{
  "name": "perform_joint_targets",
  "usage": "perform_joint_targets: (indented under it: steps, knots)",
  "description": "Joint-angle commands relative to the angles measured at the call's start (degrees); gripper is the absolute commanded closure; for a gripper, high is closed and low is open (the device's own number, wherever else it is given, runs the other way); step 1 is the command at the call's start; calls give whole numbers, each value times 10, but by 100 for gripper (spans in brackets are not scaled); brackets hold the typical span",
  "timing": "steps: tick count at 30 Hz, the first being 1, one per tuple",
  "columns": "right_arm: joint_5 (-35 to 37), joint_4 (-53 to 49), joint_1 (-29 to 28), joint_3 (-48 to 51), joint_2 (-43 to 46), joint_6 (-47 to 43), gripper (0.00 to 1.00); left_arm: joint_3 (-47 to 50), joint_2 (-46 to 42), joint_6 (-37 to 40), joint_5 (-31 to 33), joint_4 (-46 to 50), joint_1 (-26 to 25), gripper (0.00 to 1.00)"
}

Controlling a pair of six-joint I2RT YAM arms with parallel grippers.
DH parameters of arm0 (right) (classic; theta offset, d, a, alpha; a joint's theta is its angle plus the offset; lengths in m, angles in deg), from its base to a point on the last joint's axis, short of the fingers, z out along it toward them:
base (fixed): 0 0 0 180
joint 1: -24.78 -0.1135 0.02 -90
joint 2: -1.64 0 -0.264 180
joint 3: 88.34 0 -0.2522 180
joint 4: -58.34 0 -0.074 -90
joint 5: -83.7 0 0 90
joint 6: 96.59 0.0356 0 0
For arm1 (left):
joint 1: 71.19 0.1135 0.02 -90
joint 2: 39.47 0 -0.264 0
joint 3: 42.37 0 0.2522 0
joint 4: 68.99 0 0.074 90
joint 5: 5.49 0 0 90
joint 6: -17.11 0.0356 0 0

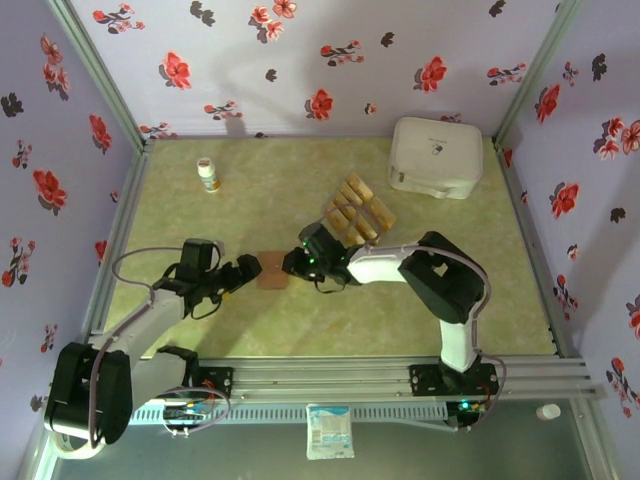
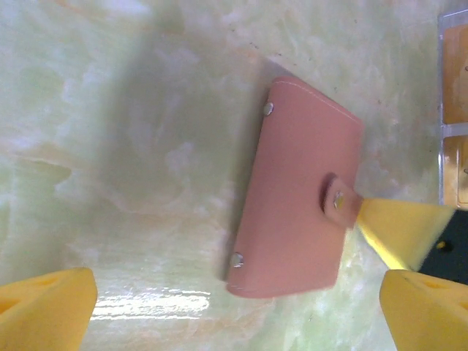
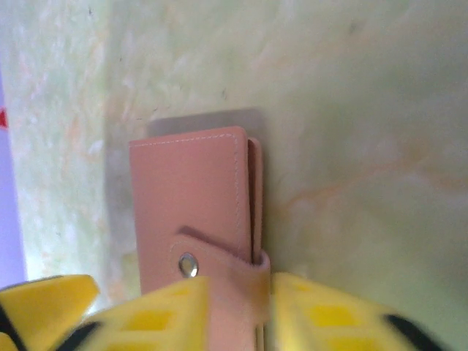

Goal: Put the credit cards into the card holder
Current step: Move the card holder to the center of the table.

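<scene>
**Top view.** The reddish-pink stitched folding card holder (image 1: pixel 272 272) lies flat on the pale green marbled worktop (image 1: pixel 428 340), directly between the left hand (image 1: pixel 248 271) and the right hand (image 1: pixel 293 264). The tan-orange rectangular credit cards (image 1: pixel 355 212) sit grouped just beyond the right hand, apart from the card holder. The card holder is too small here to read its axis.

**Left wrist view.** The card holder (image 2: pixel 296 190) is folded closed with its snap strap (image 2: pixel 338 199) fastened.
- Its long axis runs top to bottom of the picture, with the upper end leaning right.
- The riveted spine edge faces picture left.
- The strap edge faces picture right, where one yellow finger (image 2: pixel 402 230) of the right hand touches the strap tip.

The left hand (image 2: pixel 238 296) is spread wide, its fingers clear of the card holder and gripping nothing. Credit cards (image 2: pixel 455 80) show at the right border.

**Right wrist view.** This view adds the layered opening edge of the card holder (image 3: pixel 194 197) and the strap wrapping round it. The right hand (image 3: pixel 238 311) is partly open and opening, with the strap not pinched between its two yellow pads.
</scene>
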Motion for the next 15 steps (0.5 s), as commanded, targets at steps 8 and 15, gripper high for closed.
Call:
perform_joint_targets:
  steps: [8,15]
  knots:
    - [-21,-3,8,72,90,-9,54,-68,68,10,-5,-6,-13,0]
    - [-29,103,-3,116,71,57,55,-170,151,45,13,18,-22,0]
